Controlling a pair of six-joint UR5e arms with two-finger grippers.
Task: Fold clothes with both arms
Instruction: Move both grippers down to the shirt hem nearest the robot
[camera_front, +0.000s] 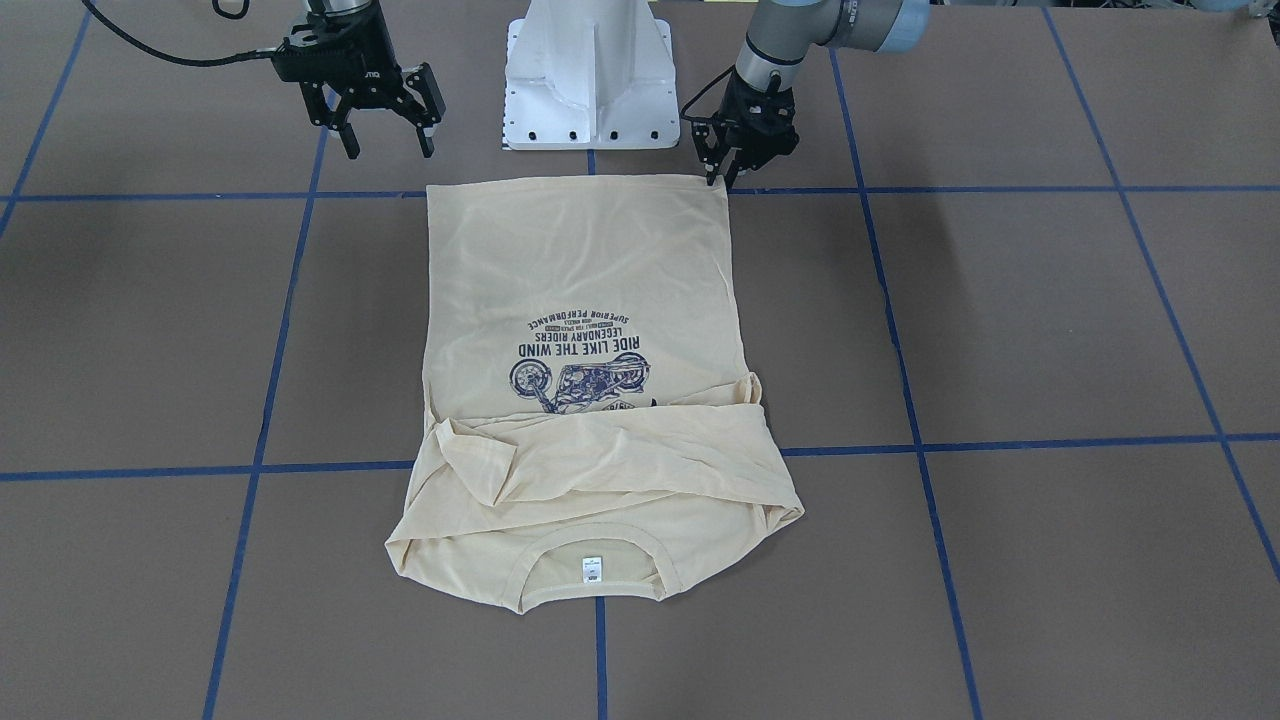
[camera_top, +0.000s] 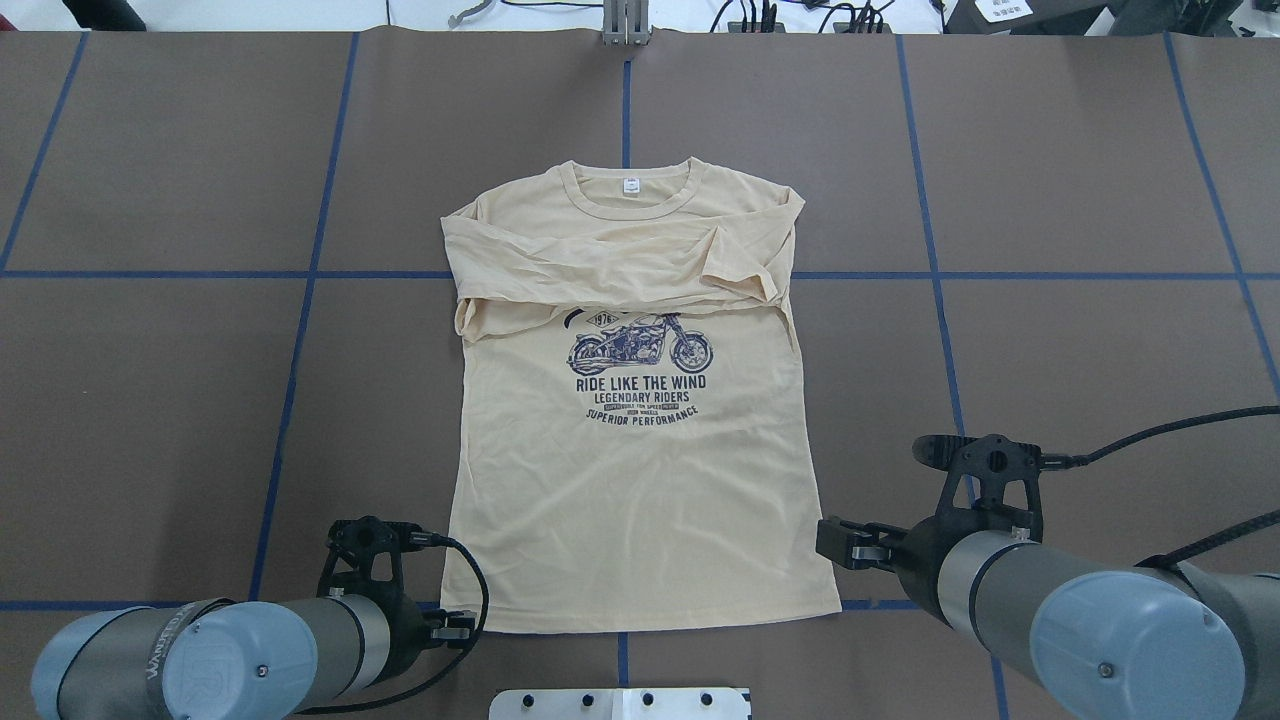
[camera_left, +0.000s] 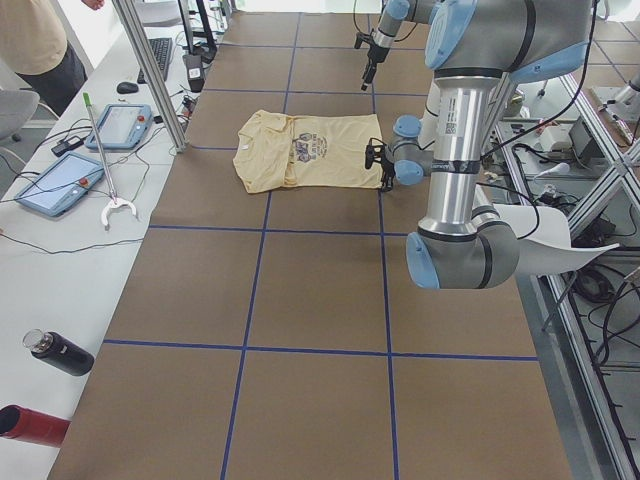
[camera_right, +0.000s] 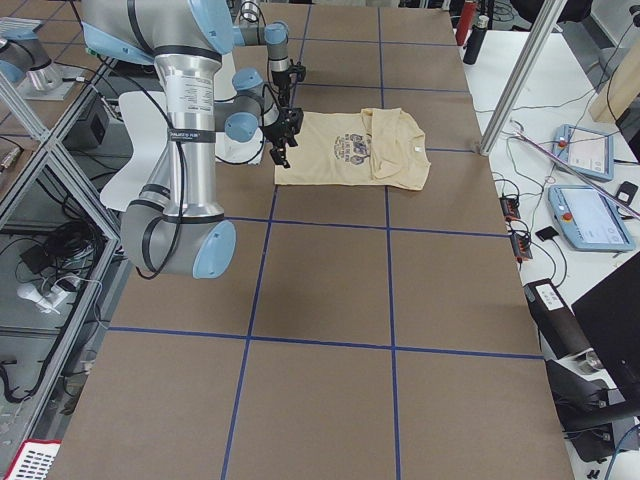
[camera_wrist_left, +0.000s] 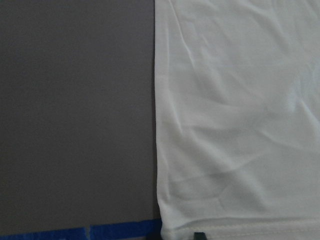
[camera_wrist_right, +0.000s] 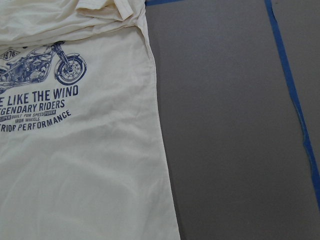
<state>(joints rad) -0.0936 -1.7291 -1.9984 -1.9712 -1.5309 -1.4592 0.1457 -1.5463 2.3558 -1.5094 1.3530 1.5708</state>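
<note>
1. The left gripper (camera_front: 724, 176) points straight down, its tips at the shirt's (camera_front: 580, 270) hem corner nearest the robot. The fingers stand close together, but whether they pinch the cloth cannot be told.
2. The right gripper (camera_front: 390, 150) hangs above the table (camera_front: 1050, 320) just outside the other hem corner, spread wide and holding nothing.
3. The shirt lies flat mid-table, print (camera_front: 580, 365) up, with the hem toward the robot and the collar with its white label (camera_front: 592, 567) on the far side. Both sleeves (camera_front: 620, 440) are folded across the chest, covering the top of the print.
4. The hem runs along a blue tape line (camera_front: 1000, 188). Bare brown tabletop lies on both sides of the shirt and beyond the collar.
5. The white base (camera_front: 590, 80) stands just behind the hem, between the two grippers. Nothing lies on the shirt.
</note>
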